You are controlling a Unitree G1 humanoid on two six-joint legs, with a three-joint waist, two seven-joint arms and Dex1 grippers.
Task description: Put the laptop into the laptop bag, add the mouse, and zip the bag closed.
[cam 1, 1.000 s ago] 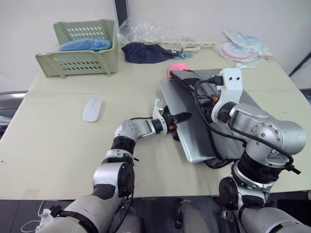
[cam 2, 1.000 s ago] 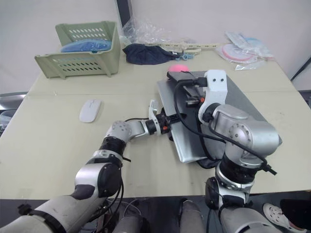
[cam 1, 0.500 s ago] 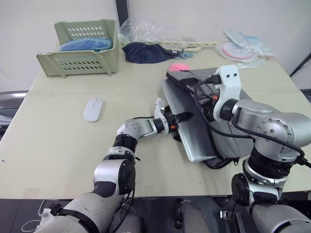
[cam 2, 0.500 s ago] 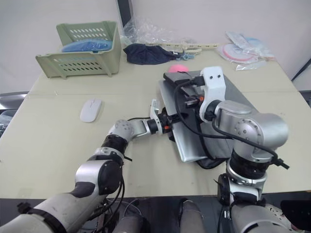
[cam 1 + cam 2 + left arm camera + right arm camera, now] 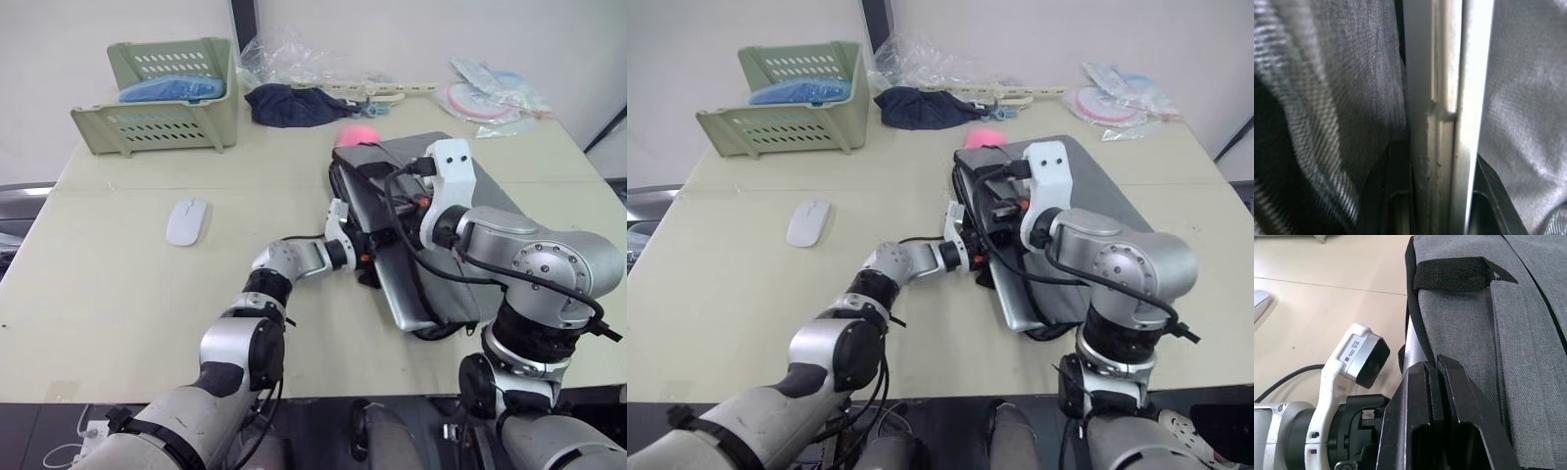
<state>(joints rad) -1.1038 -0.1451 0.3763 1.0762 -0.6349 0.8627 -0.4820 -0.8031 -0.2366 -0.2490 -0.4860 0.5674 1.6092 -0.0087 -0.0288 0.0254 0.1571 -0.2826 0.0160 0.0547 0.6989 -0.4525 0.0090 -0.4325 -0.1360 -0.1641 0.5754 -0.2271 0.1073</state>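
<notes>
The silver laptop [image 5: 408, 294] lies on the table, mostly inside the grey laptop bag [image 5: 1099, 179]; only its near long edge shows. My left gripper [image 5: 369, 262] is at the bag's mouth, shut on the laptop's edge [image 5: 1432, 73], with grey fabric on both sides. Above it, my right gripper [image 5: 1436, 364] is shut on the black-trimmed rim of the bag's upper flap [image 5: 1464, 323]. The white mouse [image 5: 187, 220] rests on the table well to the left, apart from both grippers.
A green basket [image 5: 162, 98] holding something blue stands at the back left. A dark blue cloth [image 5: 294, 105], a pink plush [image 5: 358, 133] just behind the bag, clear plastic bags and flat packets [image 5: 485, 98] lie along the far edge.
The laptop has slid further into the bag, with the grey flap now over most of its lid. My left gripper has moved right with the laptop's edge.
</notes>
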